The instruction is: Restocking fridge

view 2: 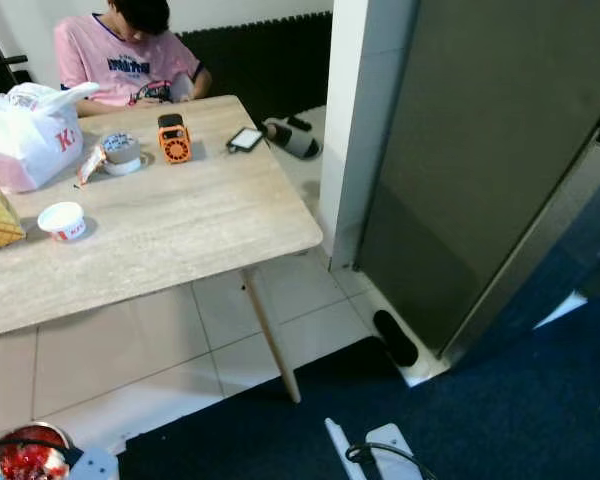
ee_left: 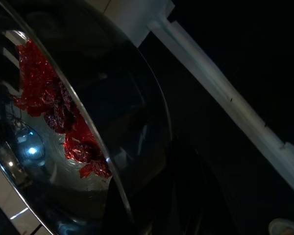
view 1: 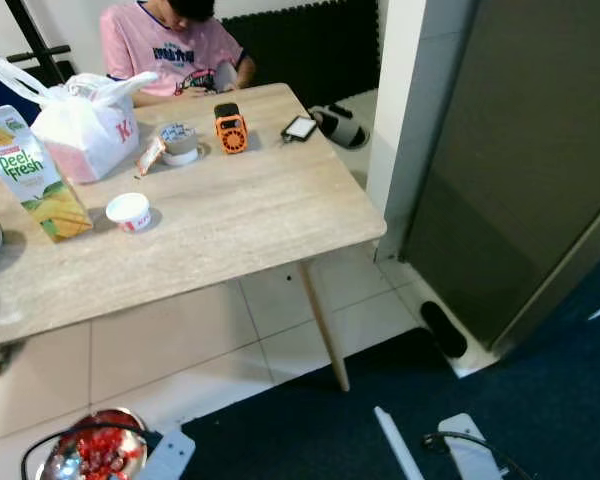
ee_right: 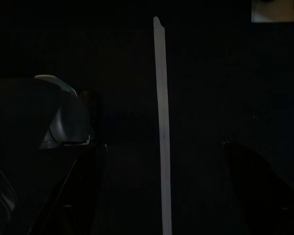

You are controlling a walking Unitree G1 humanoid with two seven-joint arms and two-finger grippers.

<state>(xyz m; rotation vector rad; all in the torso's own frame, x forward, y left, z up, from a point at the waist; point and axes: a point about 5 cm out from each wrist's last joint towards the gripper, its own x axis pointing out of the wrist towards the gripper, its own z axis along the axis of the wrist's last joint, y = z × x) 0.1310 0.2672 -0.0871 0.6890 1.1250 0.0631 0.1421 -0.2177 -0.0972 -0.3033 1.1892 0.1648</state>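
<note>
Here, a metal bowl [view 1: 88, 450] of red, shiny pieces is seen low on the left, above the tiled floor [view 1: 180, 350] and below the near edge of the tabletop [view 1: 230, 220]. In the left wrist view the bowl's rim [ee_left: 88, 122] runs close past the camera with the red contents [ee_left: 63, 122] inside; whether the left pincer is open or closed on the bowl cannot be told.

On the tabletop, from left to right, a juice carton [view 1: 32, 175] stands near the left end, a white plastic bag [view 1: 85, 125] is set behind it, and a small white cup [view 1: 130, 211] lies just beside the carton. Further right a roll of tape [view 1: 180, 142], an orange gadget [view 1: 230, 128] and a phone [view 1: 300, 128] are placed along the far side. A person in a pink shirt [view 1: 170, 45] is seated behind the tabletop.

Right of the tabletop, well apart, the grey fridge [view 1: 520, 170] is seen with its door closed.

The right wrist view is very dark; a pale vertical strip [ee_right: 161, 137] is made out, and the right pincer's state cannot be told.
</note>
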